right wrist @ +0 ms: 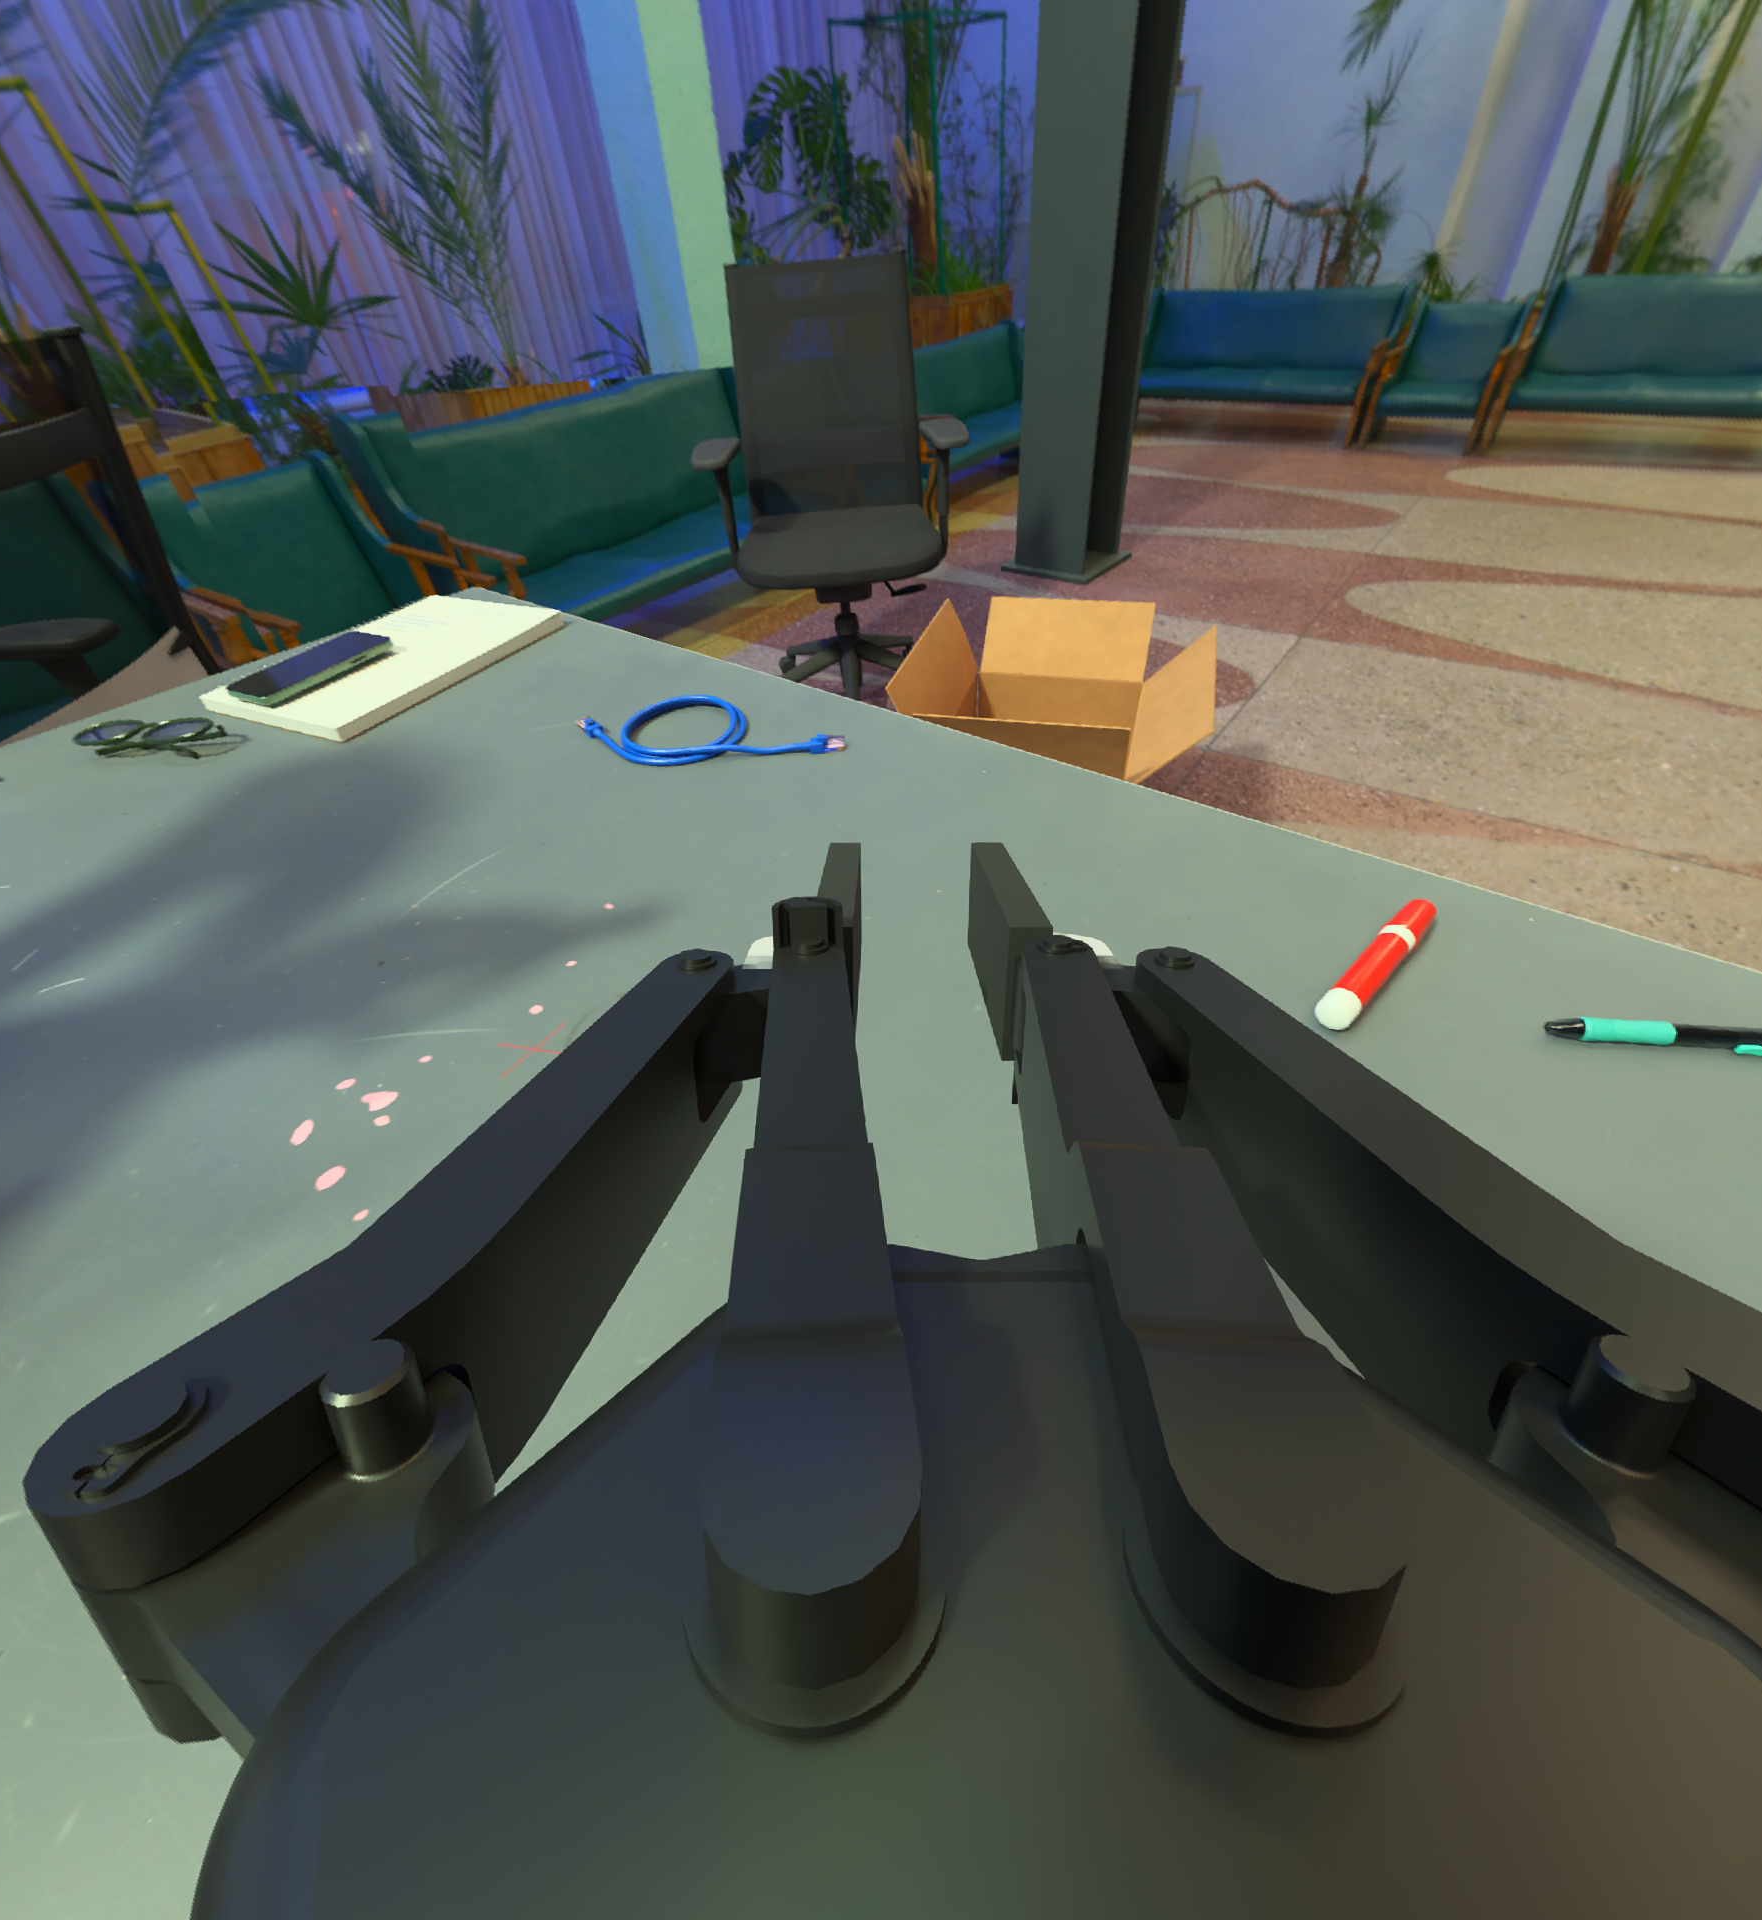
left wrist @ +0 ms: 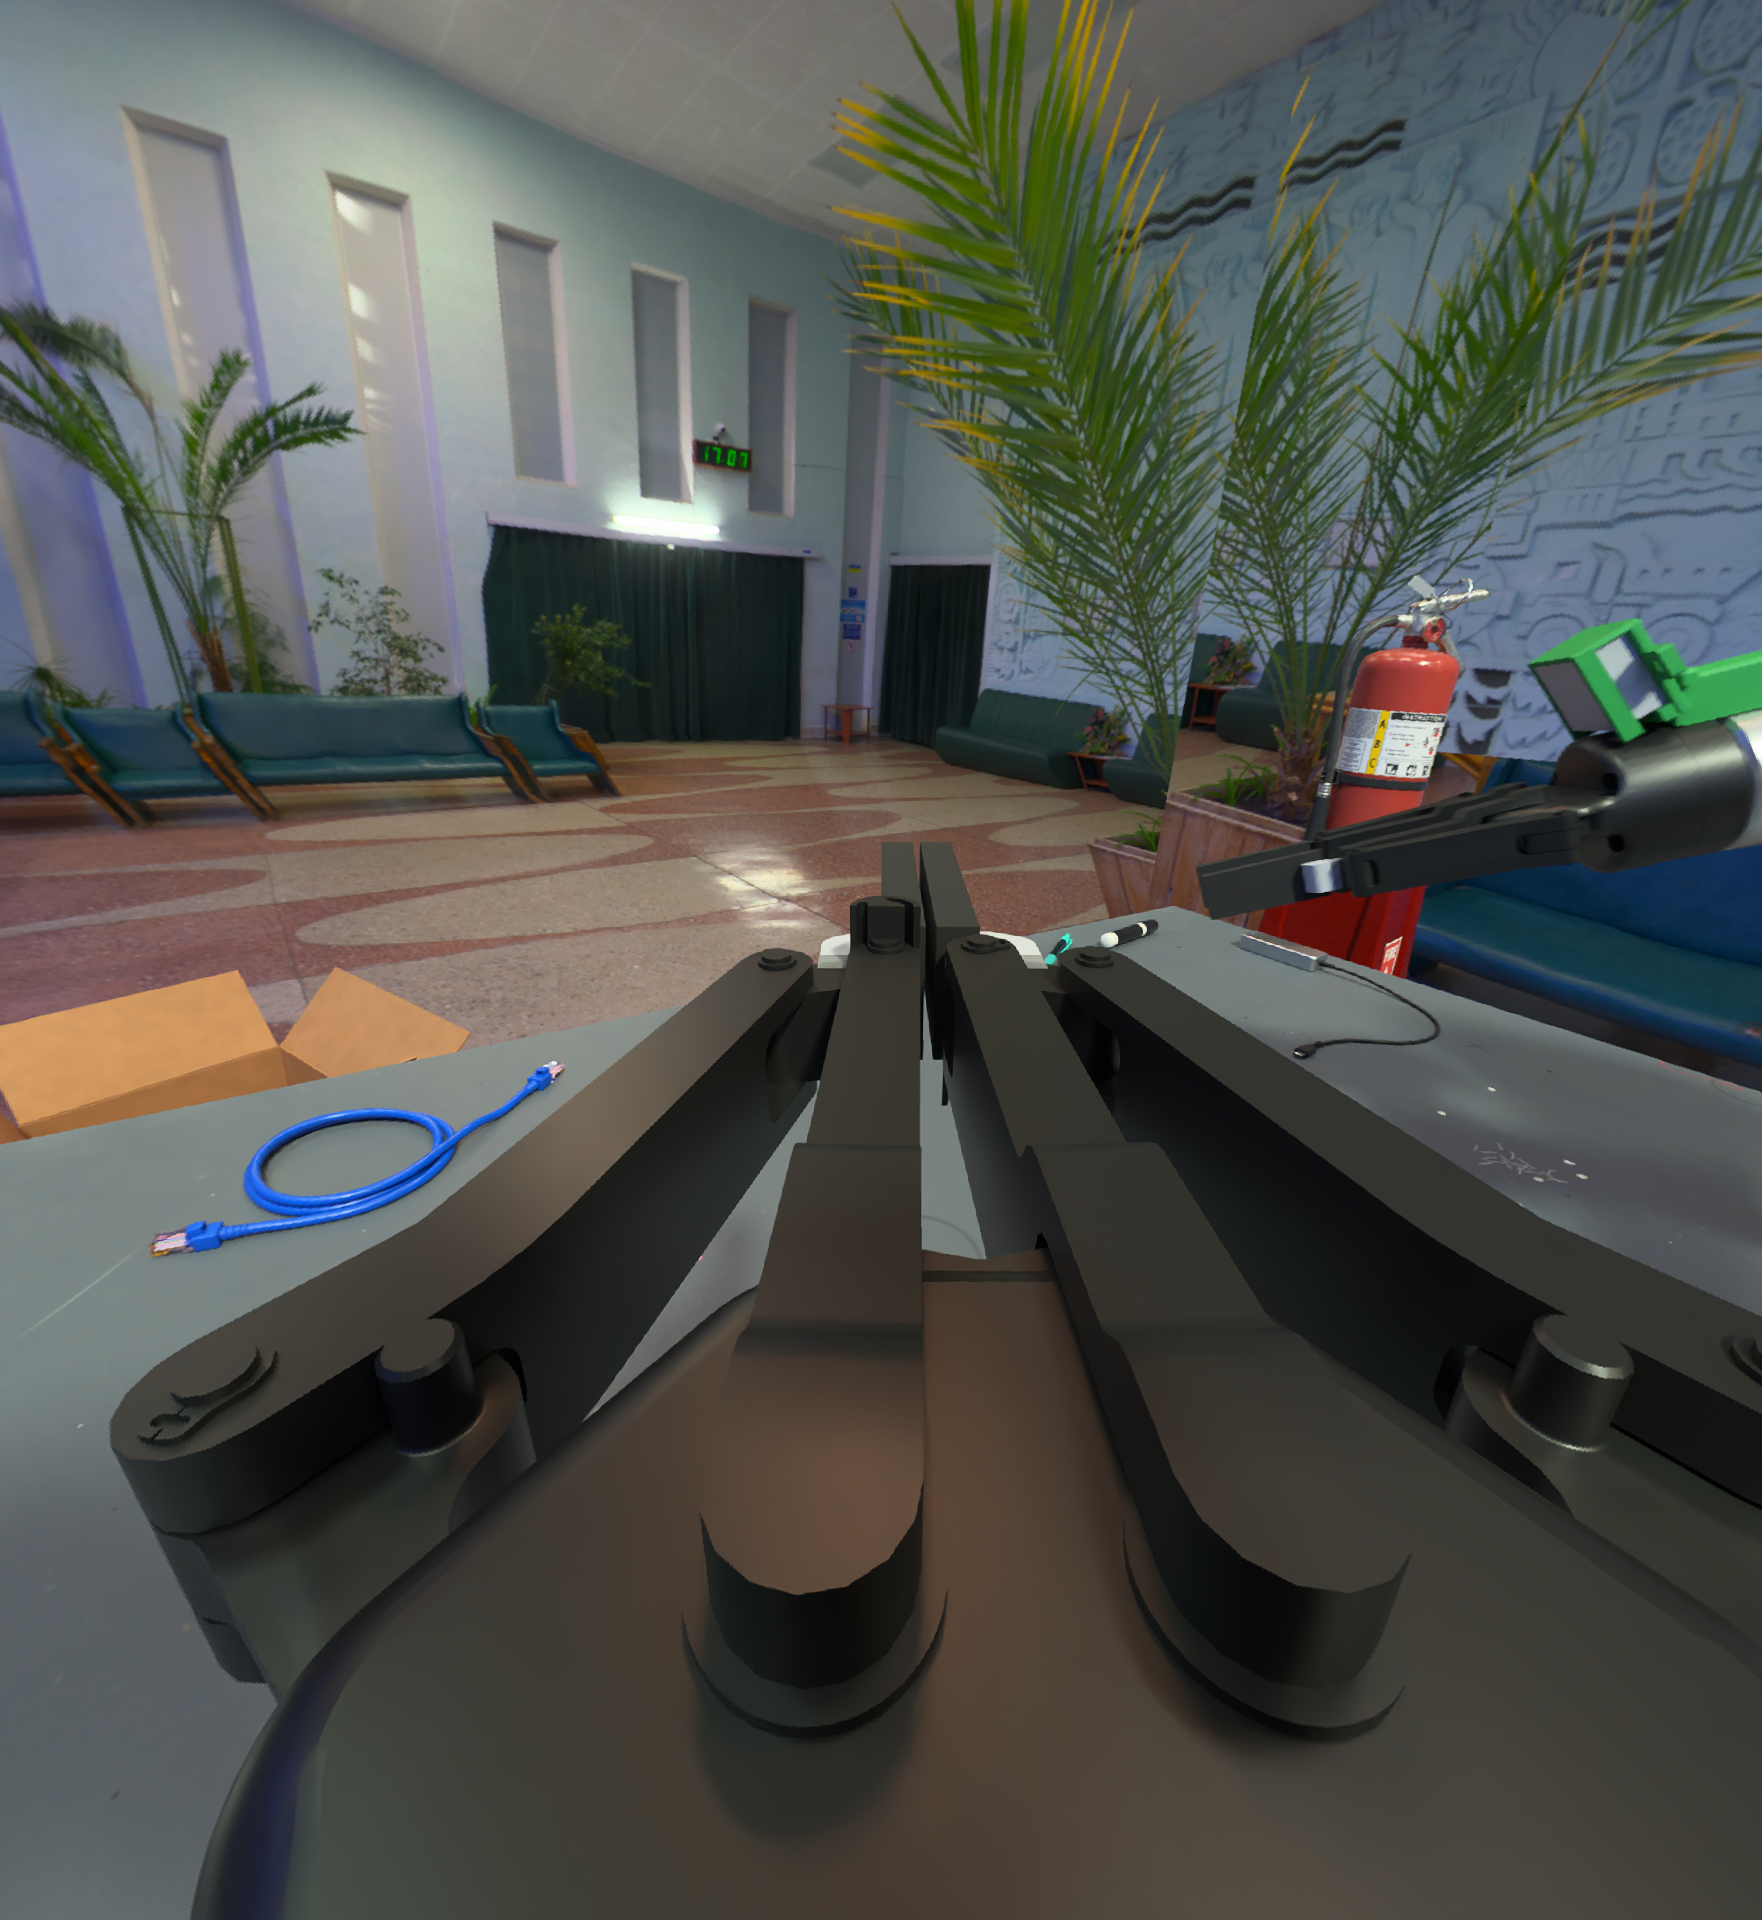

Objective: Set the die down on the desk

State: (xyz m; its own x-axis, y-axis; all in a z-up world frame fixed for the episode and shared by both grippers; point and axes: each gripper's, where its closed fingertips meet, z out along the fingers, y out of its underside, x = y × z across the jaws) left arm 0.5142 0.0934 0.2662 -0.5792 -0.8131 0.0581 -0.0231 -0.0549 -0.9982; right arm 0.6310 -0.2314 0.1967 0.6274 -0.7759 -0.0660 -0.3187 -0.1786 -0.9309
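left claw [left wrist: 921, 873] pinched tight, nothing in it | right claw [right wrist: 915, 883] narrow gap, holding nothing | blue ethernet cable [right wrist: 713, 732] near worktop [right wrist: 337, 935] far edge

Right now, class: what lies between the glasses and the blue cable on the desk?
A white notepad with a phone on it, seen in the right wrist view.

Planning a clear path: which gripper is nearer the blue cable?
Left. The left gripper hangs beside the blue cable, which lies just to its left; the right gripper has it well ahead, beyond its fingertips.
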